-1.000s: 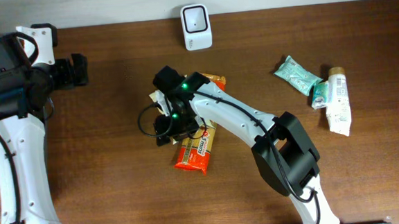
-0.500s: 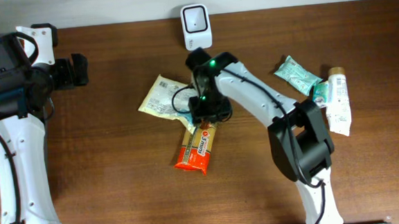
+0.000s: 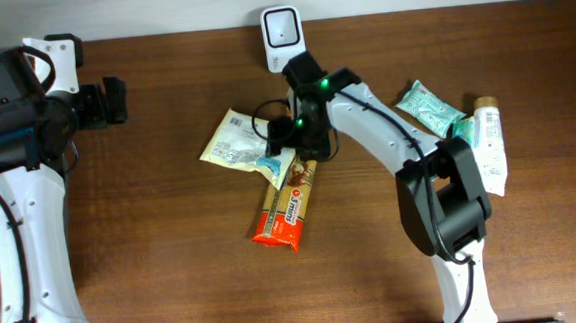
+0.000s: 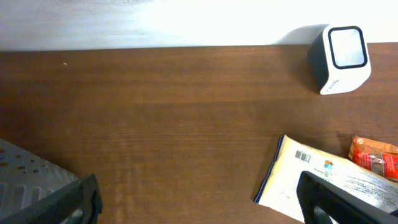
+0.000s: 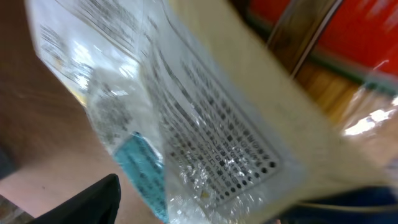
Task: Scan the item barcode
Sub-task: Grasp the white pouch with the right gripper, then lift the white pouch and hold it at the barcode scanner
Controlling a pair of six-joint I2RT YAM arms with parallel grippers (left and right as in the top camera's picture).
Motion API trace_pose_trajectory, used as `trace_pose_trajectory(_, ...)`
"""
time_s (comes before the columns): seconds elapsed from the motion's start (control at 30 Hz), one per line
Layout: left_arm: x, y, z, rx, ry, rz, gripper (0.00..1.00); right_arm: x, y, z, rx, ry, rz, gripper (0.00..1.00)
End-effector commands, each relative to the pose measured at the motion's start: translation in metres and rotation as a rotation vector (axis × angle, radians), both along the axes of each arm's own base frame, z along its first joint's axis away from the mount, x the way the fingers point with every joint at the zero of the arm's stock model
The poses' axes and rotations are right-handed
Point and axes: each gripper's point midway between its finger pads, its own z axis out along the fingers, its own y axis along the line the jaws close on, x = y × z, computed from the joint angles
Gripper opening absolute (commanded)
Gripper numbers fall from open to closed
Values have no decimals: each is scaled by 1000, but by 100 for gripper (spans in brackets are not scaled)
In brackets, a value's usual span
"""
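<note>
Two arms, one pouch near the scanner

Pale yellow pouch (image 3: 235, 142) lies on the bench (image 3: 174, 269) about midway along, toward the back edge, barcode showing. Right fingers (image 5: 87, 205) are down at its right end; blurred close-up, cannot tell if they grip it. Left fingers (image 4: 62, 202) are spread wide, holding nothing, near the left edge. Scanner (image 3: 283, 40) stands at the back edge. Orange packet lies just in front of the pouch.

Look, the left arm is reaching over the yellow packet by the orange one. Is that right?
No: the right arm is reaching over the yellow packet by the orange one, as the overhead view shows. The left arm stands aside.
</note>
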Motion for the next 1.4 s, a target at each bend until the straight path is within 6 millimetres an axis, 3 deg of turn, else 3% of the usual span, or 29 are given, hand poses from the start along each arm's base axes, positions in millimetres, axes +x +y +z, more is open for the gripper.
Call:
trace_pose_trajectory(0.0, -2, -1, 7, -10, -17, 0, 99, 2, 0, -20, -8, -27, -40, 71)
trace_pose_trajectory(0.07, -2, -1, 7, -10, -17, 1, 99, 10, 4, -19, 11, -67, -37, 62)
trace_pose_trajectory(0.2, -2, -1, 7, -10, -17, 1, 99, 15, 5, -13, 55, -108, 39, 16)
trace_pose_trajectory(0.27, -2, -1, 7, -10, -17, 0, 99, 16, 5, 1, 113, -123, 77, 5)
trace_pose_trajectory(0.33, -2, -1, 7, -10, -17, 1, 99, 18, 1, 22, 154, -148, 106, 4)
trace_pose_trajectory(0.4, -2, -1, 7, -10, -17, 0, 99, 18, -14, 64, 200, -170, 140, 4)
trace_pose_trajectory(0.47, -2, -1, 7, -10, -17, 1, 99, 13, -42, 95, 183, -161, 153, 4)
trace_pose_trajectory(0.53, -2, -1, 7, -10, -17, 1, 99, 5, -71, 110, 160, -151, 191, 4)
trace_pose_trajectory(0.63, -2, -1, 7, -10, -17, 1, 99, -5, -108, 85, 33, -79, 198, 4)
trace_pose_trajectory(0.77, -2, -1, 7, -10, -17, 1, 99, -14, -111, 38, 16, -19, 220, 5)
trace_pose_trajectory(0.83, -2, -1, 7, -10, -17, 1, 99, -12, -110, 23, 26, -24, 219, 35)
trace_pose_trajectory(0.9, -2, -1, 7, -10, -16, 1, 99, -8, -109, 16, 28, -40, 208, 55)
trace_pose_trajectory(0.97, -2, -1, 7, -10, -17, 0, 99, -2, -108, 14, 28, -55, 191, 72)
trace_pose_trajectory(1.13, -2, -1, 7, -10, -17, 1, 99, 2, -97, -4, 90, -28, 125, 100)
trace_pose_trajectory(1.27, -2, -1, 7, -10, -17, 1, 99, 4, -87, -42, 132, -20, -17, 100)
trace_pose_trajectory(1.3, -2, -1, 7, -10, -17, 0, 99, 4, -85, -50, 137, -26, -35, 84)
trace_pose_trajectory(1.37, -2, -1, 7, -10, -17, 1, 99, 2, -84, -56, 140, -33, -39, 39)
